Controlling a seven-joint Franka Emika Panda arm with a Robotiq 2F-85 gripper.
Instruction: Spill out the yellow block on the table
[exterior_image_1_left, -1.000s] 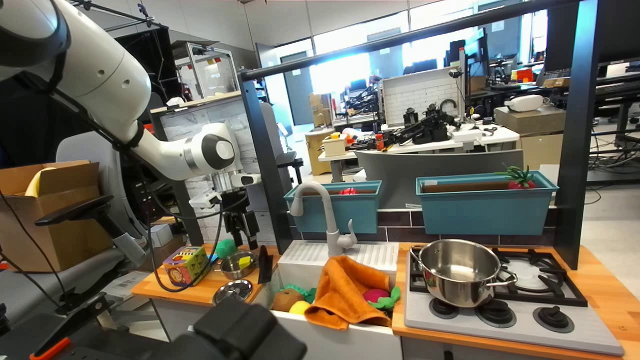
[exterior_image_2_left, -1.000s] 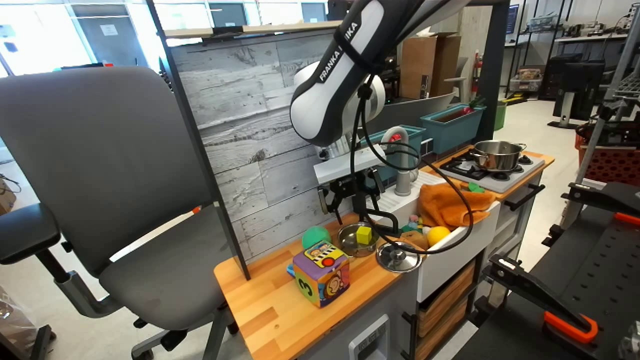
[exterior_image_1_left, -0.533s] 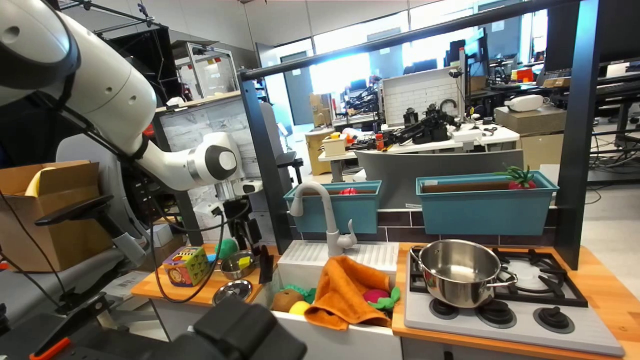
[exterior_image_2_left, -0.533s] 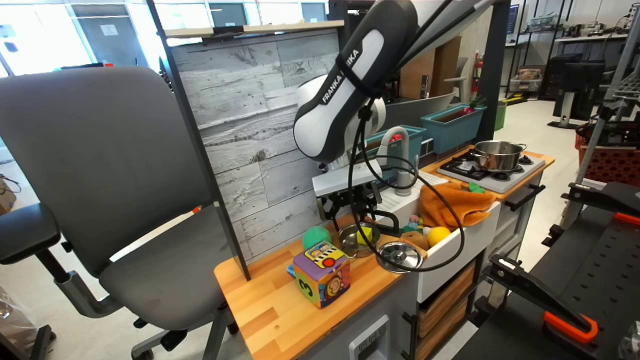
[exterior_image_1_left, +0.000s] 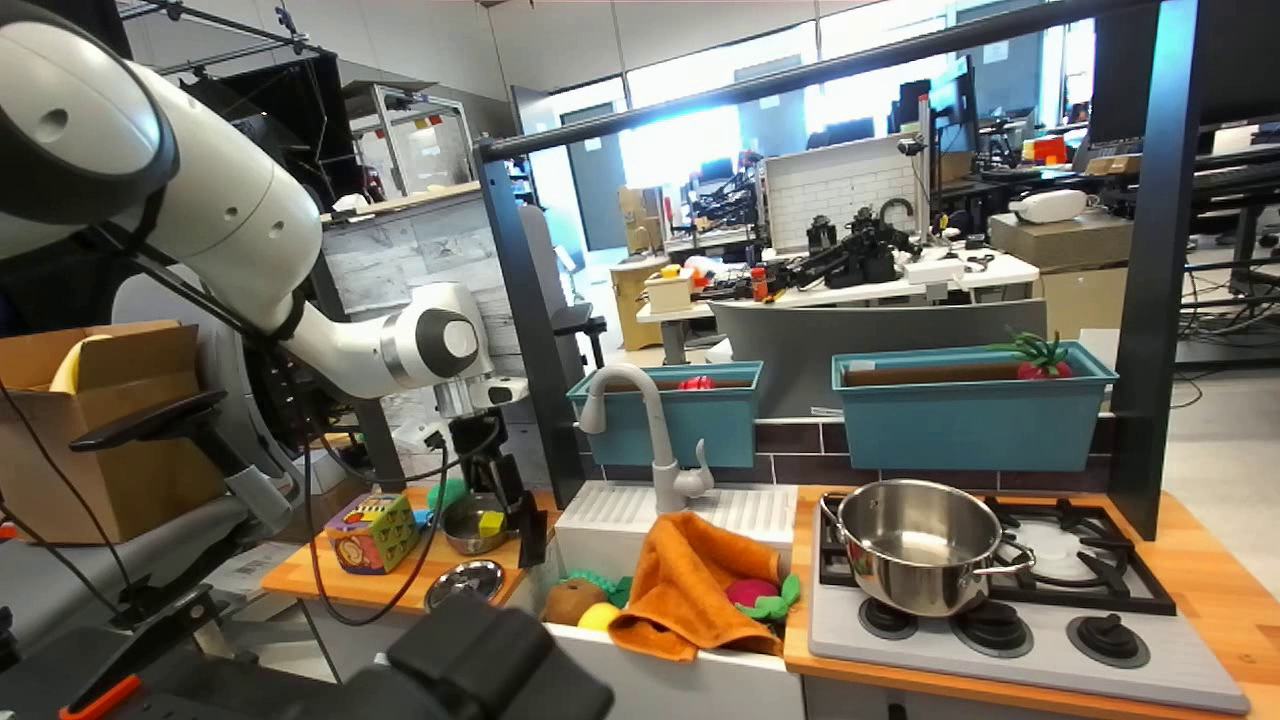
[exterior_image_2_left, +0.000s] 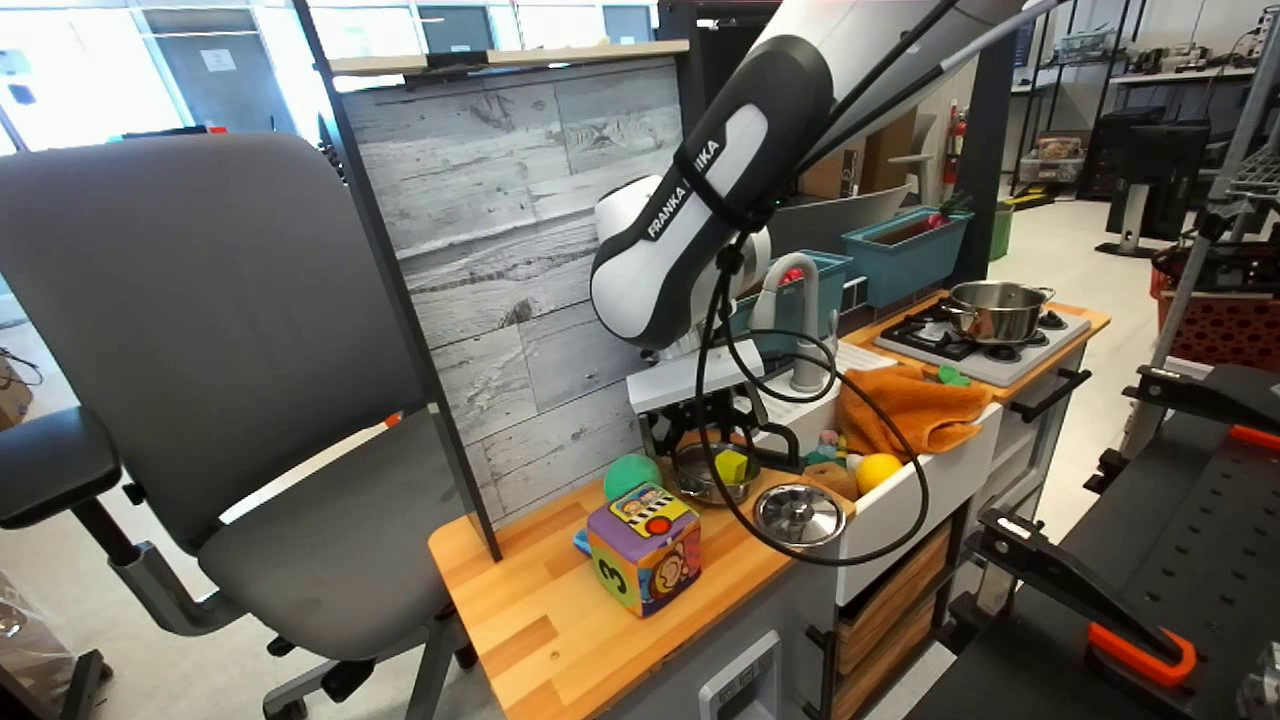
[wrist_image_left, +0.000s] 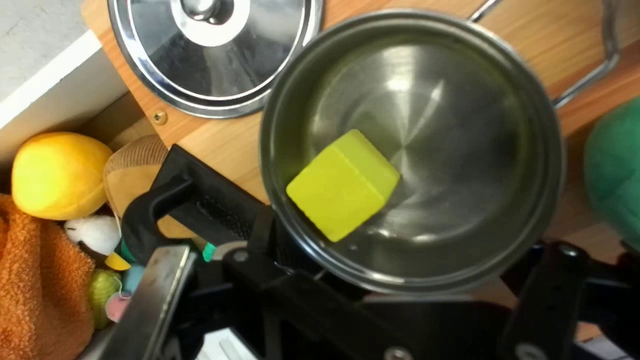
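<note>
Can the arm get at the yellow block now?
Probably yes. The pot holding the block is uncovered, the lid lies beside it on the table, and the jaws stand open close by. The block sits to one side, though, so clearance there may be tight.

Wooden tabletop (exterior_image_2_left: 530, 645) free beside toy cube (exterior_image_2_left: 643, 548), but passage around steel pot (wrist_image_left: 450, 165) hindered by lid (wrist_image_left: 220, 62) and green ball (wrist_image_left: 616, 167).

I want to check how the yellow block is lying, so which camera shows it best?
The wrist view: it looks down into the pot, and the block appears large, with two faces showing and nothing in front. In both exterior views it shows too, inside the pot, but much smaller and from the side.
</note>
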